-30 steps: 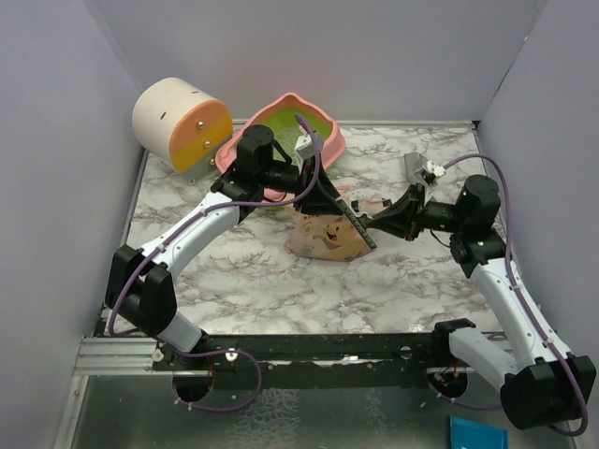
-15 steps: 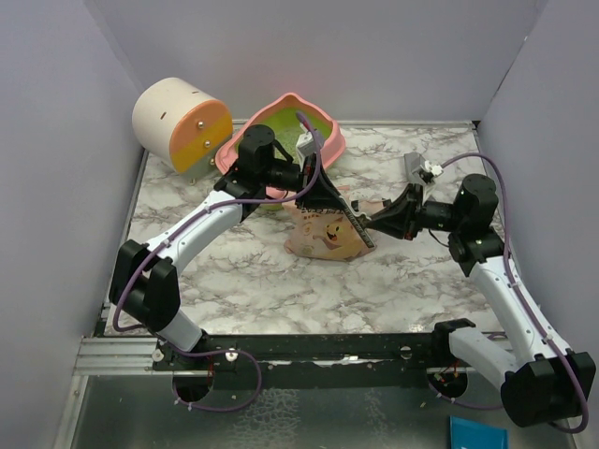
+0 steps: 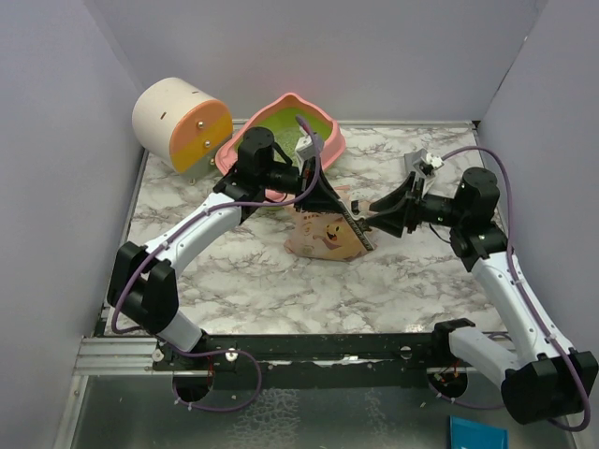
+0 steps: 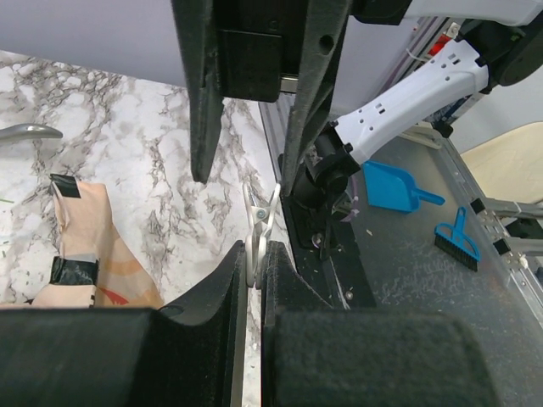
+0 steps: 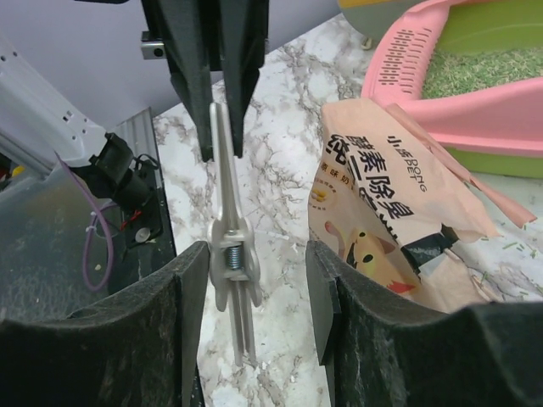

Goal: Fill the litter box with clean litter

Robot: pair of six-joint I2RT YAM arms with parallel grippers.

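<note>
The pink litter box (image 3: 329,142) stands tilted at the back of the table, lime-green inside. In the right wrist view clean litter (image 5: 485,66) lies in the litter box (image 5: 407,68) as pale green grains. The tan cat bag (image 3: 323,236) lies in front of it. My left gripper (image 3: 363,236) is shut on the end of a white spring clip (image 4: 261,222). My right gripper (image 3: 382,213) is open around the same clip (image 5: 231,254), which hangs close to one of the right gripper's fingers (image 5: 191,288). The bag (image 5: 382,212) lies just beyond the other.
A cream-and-orange cylinder (image 3: 182,122) stands at the back left. A grey scoop handle (image 4: 25,131) lies on the marble beside the bag (image 4: 85,246). A blue dustpan (image 4: 392,188) and brush (image 4: 458,242) lie below the table's near edge. Walls close in on both sides.
My left gripper has shut on the clip. My right gripper, shut on it before, has opened and moved slightly toward the back of the table.
</note>
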